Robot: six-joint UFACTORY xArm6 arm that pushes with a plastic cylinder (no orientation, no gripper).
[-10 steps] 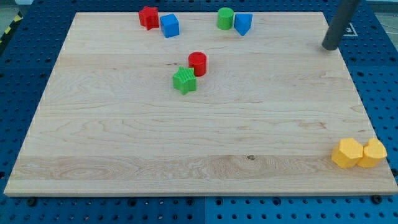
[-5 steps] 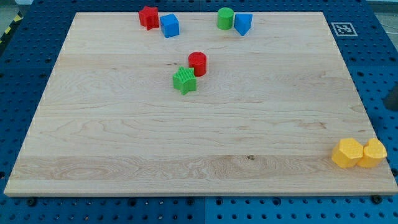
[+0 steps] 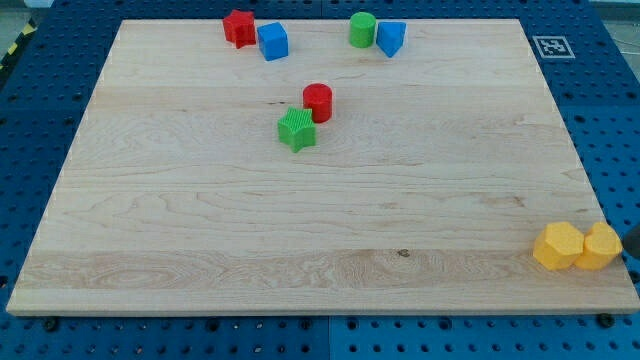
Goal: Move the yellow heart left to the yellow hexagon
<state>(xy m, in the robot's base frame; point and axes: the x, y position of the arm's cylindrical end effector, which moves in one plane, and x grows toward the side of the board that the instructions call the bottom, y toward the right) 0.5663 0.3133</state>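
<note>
yellow heart point(image 3: 603, 247) at view's bottom-right of surface point(image 3: 200, 220), touching yellow hexagon point(image 3: 558, 246) on its right | my tip point(image 3: 637, 248) barely shows at frame edge, just right of heart; no claw fitted, state untellable | risk: your leftward push drives both off together.

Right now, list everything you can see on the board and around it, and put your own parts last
red star: one, red, view's top left, touching the blue cube
blue cube: one, blue, right of the red star
green cylinder: one, green, top centre
blue wedge-like block: one, blue, against the green cylinder's right
red cylinder: one, red, upper middle
green star: one, green, below-left of the red cylinder
yellow hexagon: one, yellow, bottom right corner
yellow heart: one, yellow, touching the hexagon's right side
wooden board: one, light wood
marker tag: one, black-and-white, top right
my tip: dark sliver at the right edge, just right of the heart
</note>
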